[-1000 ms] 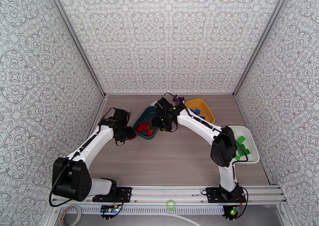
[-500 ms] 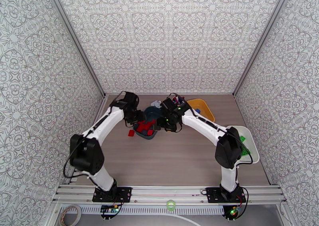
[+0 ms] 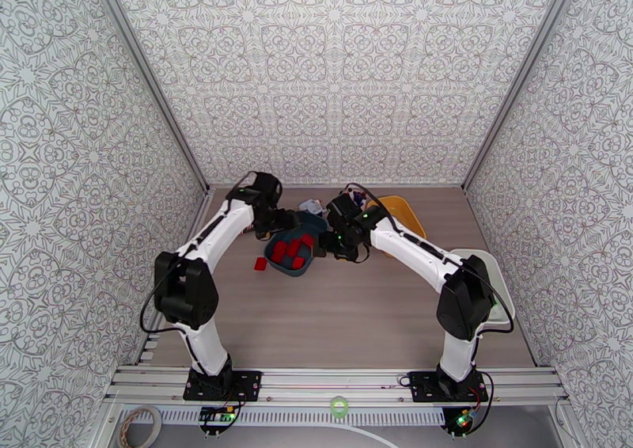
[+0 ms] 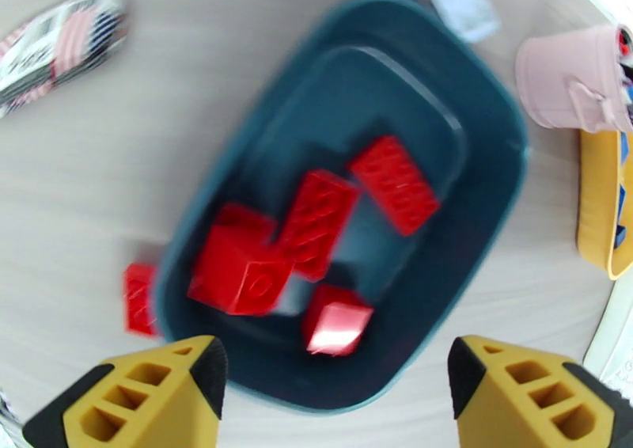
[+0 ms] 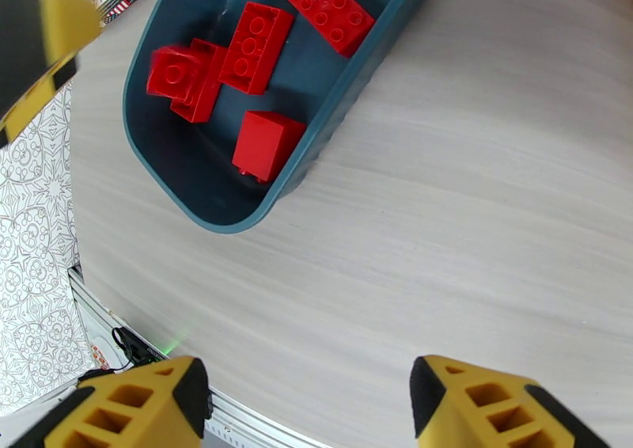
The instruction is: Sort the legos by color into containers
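L arm has swung in more since half a sec ago. I see the teal tray point(image 4: 483, 149) just ahead of my L gripper point(image 4: 339, 362), fingers spread wide, holding nothing. Yellow tray point(image 4: 593, 196) sits far right of them. R gripper point(image 5: 308, 386) is spread too, w/ the teal tray up and left of its fingers. Red legos point(image 4: 316, 220) lie in the teal tray. One loose red lego point(image 4: 140, 299) sits just outside, ahead of the L finger.

Three trays: one teal tray point(image 5: 348, 93), one yellow tray point(image 4: 595, 204), one white tray point(image 3: 500, 283). Six red legos point(image 5: 328, 6): five in the teal tray, one loose brick point(image 4: 140, 299) on the table point(image 5: 475, 204) just beside it. The blue legos point(image 4: 622, 236) are too cut off to count. One pink cup point(image 4: 566, 77), one striped packet point(image 4: 55, 38).
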Tool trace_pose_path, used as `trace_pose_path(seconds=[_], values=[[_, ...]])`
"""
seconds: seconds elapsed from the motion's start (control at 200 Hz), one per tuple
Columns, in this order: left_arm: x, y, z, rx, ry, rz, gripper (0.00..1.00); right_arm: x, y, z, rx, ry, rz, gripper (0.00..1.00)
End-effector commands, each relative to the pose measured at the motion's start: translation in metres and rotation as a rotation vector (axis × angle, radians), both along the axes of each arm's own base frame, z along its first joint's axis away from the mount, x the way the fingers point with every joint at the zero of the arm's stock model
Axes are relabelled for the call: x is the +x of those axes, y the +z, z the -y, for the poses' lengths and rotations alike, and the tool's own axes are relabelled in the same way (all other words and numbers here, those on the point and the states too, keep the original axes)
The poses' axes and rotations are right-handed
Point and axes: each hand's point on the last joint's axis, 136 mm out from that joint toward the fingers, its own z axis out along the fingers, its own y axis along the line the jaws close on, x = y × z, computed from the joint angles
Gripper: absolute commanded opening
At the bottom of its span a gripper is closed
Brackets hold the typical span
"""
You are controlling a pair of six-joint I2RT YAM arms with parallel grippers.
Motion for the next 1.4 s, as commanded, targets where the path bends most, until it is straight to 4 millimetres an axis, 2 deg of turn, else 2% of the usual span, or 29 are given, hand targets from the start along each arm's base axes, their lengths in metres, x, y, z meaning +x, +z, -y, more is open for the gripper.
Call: trace_pose_path(seconds=[0.0,0.115,0.27,0.41,0.585,0.71,0.855,1.04,1.39], values=[[-0.020,0.007,-0.042,0.010,0.131,-0.007,0.78,0.002,0.004,-0.006,0.027,0.017,0.008,0.72],[-0.042,-0.008,-0.074,-0.013,0.251,-0.063,0.75,0.005,0.004,-0.013,0.039,0.032,0.000,0.72],[-0.060,-0.034,-0.090,-0.100,0.373,-0.161,0.72,0.010,0.005,-0.021,0.037,0.057,0.002,0.72],[-0.066,-0.053,-0.090,-0.179,0.488,-0.221,0.74,0.017,0.013,-0.026,0.000,0.090,0.025,0.72],[-0.067,-0.075,-0.074,-0.357,0.663,-0.290,0.78,0.025,0.023,-0.027,-0.022,0.105,0.060,0.72],[-0.069,-0.088,-0.077,-0.415,0.818,-0.331,0.80,0.024,0.022,-0.025,-0.027,0.103,0.061,0.72],[-0.076,-0.094,-0.084,-0.431,0.966,-0.375,0.80,0.023,0.021,-0.022,-0.035,0.108,0.065,0.72],[-0.080,-0.103,-0.084,-0.437,1.092,-0.455,0.80,0.026,0.022,-0.020,-0.040,0.117,0.070,0.72],[-0.066,-0.109,-0.080,-0.431,1.160,-0.525,0.83,0.041,0.024,-0.018,-0.029,0.135,0.074,0.72]])
